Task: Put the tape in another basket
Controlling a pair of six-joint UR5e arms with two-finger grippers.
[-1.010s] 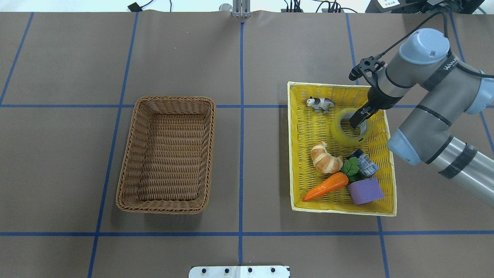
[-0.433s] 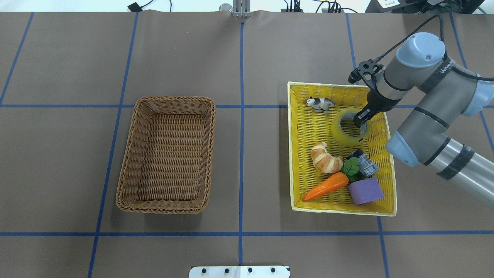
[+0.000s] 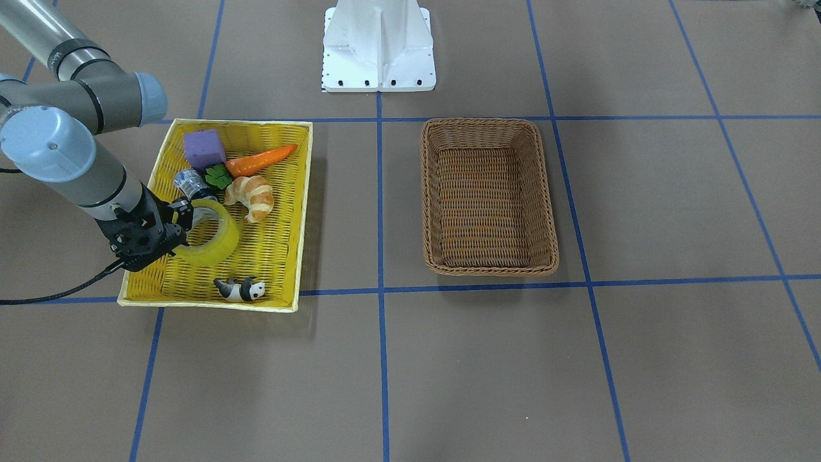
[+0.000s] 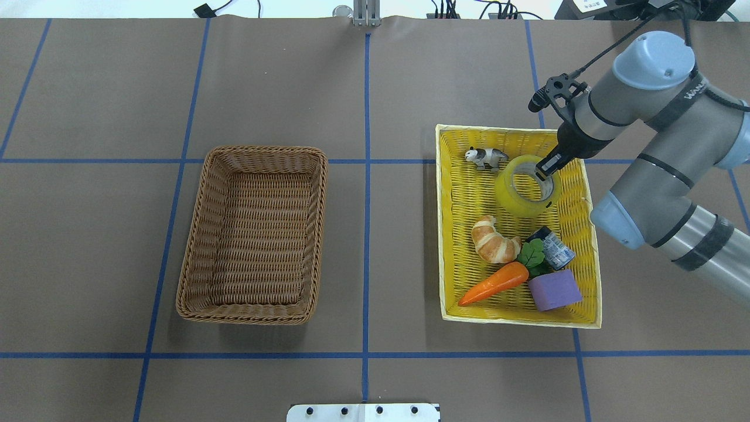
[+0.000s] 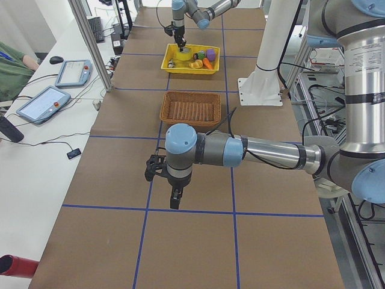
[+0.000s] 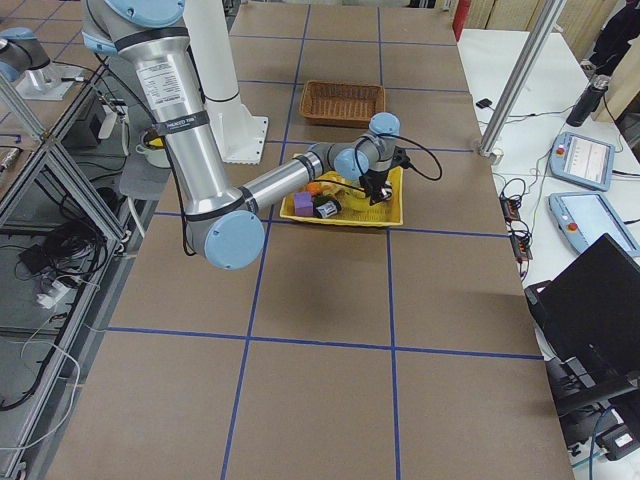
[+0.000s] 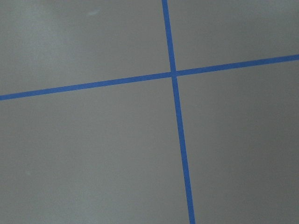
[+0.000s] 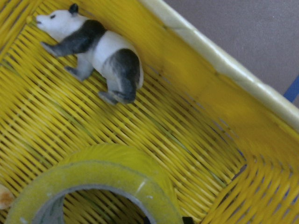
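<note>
While the right gripper (image 4: 545, 169) reaches down into the yellow tray (image 4: 440, 234), its jaws are clenched on the wall of the tape (image 4: 508, 198), one finger inside the grey core and one outside. The roll sits in the tray's far end, away from the robot; whether it touches the tray floor cannot be told. A toy panda (image 4: 485, 157) lies just beside the roll, on the side toward the brown basket (image 4: 196, 246). Nearer the robot, a croissant (image 4: 495, 240), a small can (image 4: 555, 247), a carrot (image 4: 495, 283) and a purple block (image 4: 555, 290) crowd together. The tray's pale rim and a stretch of worktop (image 4: 398, 234) crossed by a blue line separate the tape from the basket, well apart. The left gripper (image 5: 174, 198) hangs over the worktop beyond the basket; whether its jaws are released or clenched cannot be told.
</note>
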